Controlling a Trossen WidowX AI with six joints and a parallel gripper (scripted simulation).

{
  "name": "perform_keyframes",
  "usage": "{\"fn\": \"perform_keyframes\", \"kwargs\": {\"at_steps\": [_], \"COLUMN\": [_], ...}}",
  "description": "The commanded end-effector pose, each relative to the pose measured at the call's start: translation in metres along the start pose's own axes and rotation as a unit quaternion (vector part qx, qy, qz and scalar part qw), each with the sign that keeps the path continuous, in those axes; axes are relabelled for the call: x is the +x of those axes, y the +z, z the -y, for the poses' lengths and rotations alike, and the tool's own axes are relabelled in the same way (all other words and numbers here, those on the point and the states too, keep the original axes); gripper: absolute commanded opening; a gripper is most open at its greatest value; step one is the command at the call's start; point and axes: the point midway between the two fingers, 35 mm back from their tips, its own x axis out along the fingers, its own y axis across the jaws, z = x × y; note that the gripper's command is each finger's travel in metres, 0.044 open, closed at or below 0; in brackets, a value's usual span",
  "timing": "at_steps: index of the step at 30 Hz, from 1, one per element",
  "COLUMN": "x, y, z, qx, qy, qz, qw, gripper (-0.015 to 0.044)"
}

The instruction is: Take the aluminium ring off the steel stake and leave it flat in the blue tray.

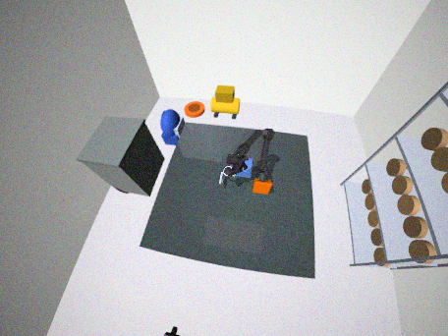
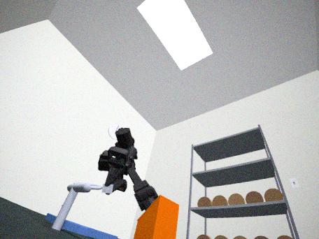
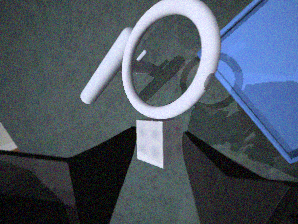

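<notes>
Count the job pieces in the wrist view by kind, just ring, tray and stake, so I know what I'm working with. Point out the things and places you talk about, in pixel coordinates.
Aluminium ring (image 1: 223, 172) (image 3: 210, 45), its tab (image 2: 108, 189) (image 3: 150, 143) included: 1
Blue tray (image 1: 248, 167) (image 2: 87, 230) (image 3: 270, 60): 1
Steel stake (image 2: 65, 211) (image 3: 106, 67): 1
Total: 3

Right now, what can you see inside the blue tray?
Inside the blue tray I see a shadow and its bare blue bottom. The wrist view cuts off the far part, so I can't tell there.
</notes>
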Motion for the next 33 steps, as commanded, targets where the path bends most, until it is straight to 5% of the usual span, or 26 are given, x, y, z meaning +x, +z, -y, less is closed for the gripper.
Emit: {"fn": "perform_keyframes", "kwargs": {"at_steps": [1, 33], "x": [-0.001, -0.022], "y": [0.002, 0.022], "z": [0.003, 0.033], "qx": [-0.028, -0.267], "qy": [0.004, 0.131], "qz": [-0.023, -0.159], "qw": [0.999, 0.941], "gripper": [0.0, 0.0]}}
